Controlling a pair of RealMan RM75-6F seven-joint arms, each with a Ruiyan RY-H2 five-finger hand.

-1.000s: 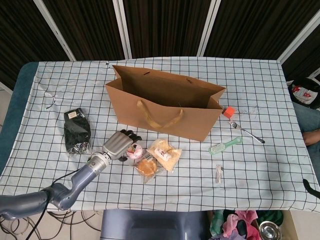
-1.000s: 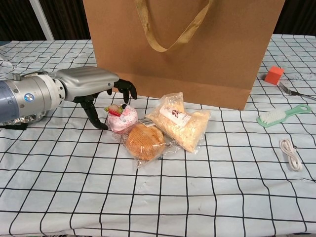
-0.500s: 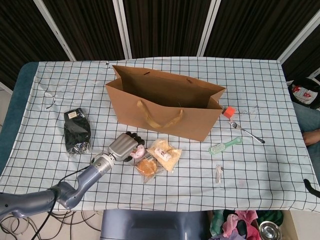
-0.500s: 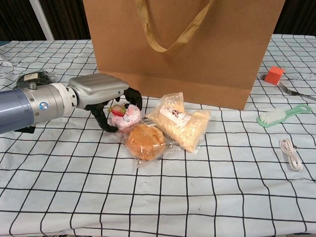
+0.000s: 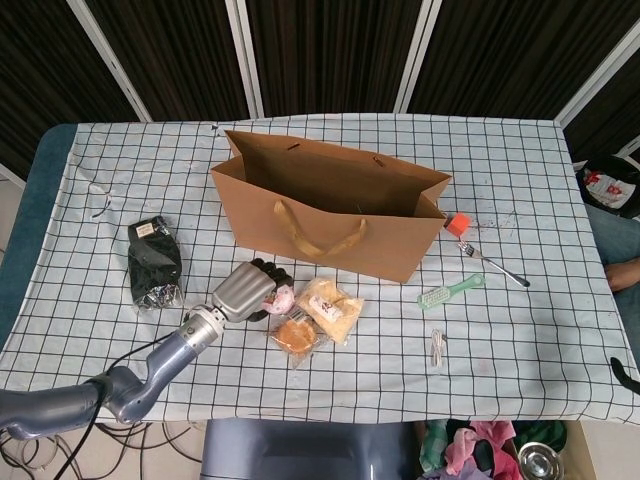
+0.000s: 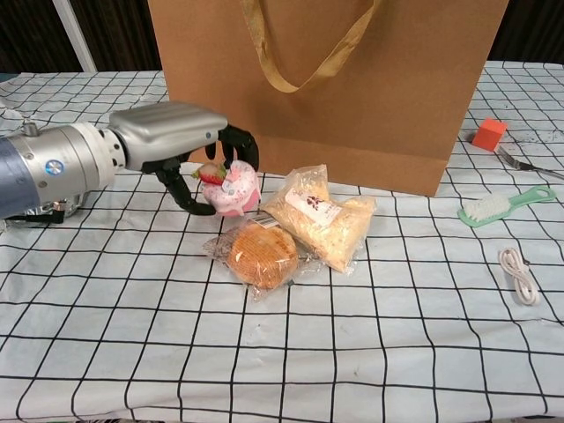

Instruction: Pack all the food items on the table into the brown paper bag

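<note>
My left hand (image 6: 181, 150) (image 5: 245, 290) holds a pink strawberry cake (image 6: 231, 187) (image 5: 282, 297), lifted a little off the cloth in front of the brown paper bag (image 6: 326, 88) (image 5: 330, 205). A round wrapped bun (image 6: 260, 254) (image 5: 293, 336) lies on the cloth just below the cake. To its right lies a clear pack of pale crumbly food (image 6: 319, 220) (image 5: 333, 307). A dark packet (image 5: 154, 262) lies at the left of the table. The bag stands upright with its mouth open. A fingertip of my right hand shows at the right edge of the head view.
Right of the bag lie an orange block (image 6: 488, 134) (image 5: 457, 224), a fork (image 5: 492, 262), a green brush (image 6: 505, 206) (image 5: 450, 290) and a coiled white cable (image 6: 519, 275) (image 5: 438, 348). A checked cloth (image 5: 520, 330) covers the table.
My left hand moved right to the pink cake, closed its fingers round it and raised it slightly off the cloth. The bun and the pale pack stayed put.
</note>
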